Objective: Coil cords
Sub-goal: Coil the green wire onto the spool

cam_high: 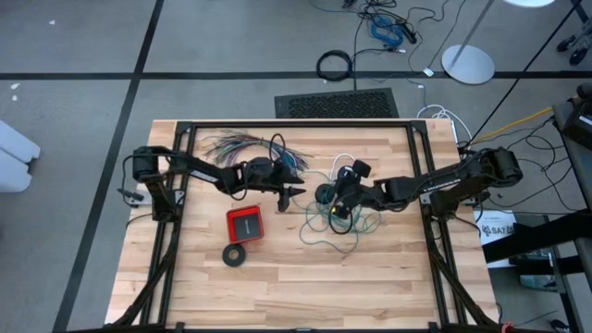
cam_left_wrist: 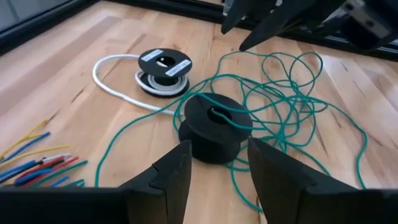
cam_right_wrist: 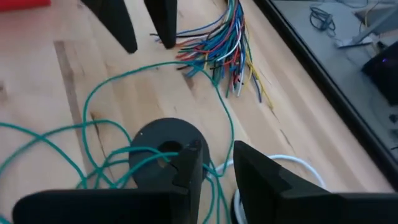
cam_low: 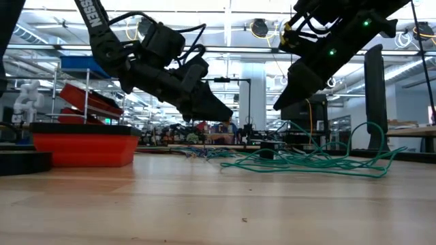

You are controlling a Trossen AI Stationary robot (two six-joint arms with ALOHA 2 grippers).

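From above, the light wooden bench [cam_high: 370, 268] carries a black round plastic spool [cam_high: 325, 194] near its middle, the landmark here. The loose teal-green wire [cam_high: 324, 233] sprawls around the spool and toward the near edge. The left gripper [cam_high: 298, 192] hangs just left of the spool, the right gripper [cam_high: 339, 205] just right of it. A fanned bundle of many-coloured wires [cam_high: 250, 144] lies up-left of the spool, a red square tray [cam_high: 245, 223] down-left, and a black tape-like ring [cam_high: 235, 254] below the tray.

At bench height, both grippers hover above the wood, and the teal wire [cam_low: 306, 162] lies in a low tangle under the right gripper.

The left wrist camera shows its fingers [cam_left_wrist: 171, 177] parted, empty, straddling the near side of the spool [cam_left_wrist: 212, 124] without touching it. Past the spool, a thin white cord [cam_left_wrist: 109, 84] loops around a small black-topped reel [cam_left_wrist: 163, 68].

The right wrist camera shows its fingers [cam_right_wrist: 189, 165] slightly apart, gripping nothing, one tip at the spool's [cam_right_wrist: 158, 155] edge, teal wire [cam_right_wrist: 99, 93] across it.
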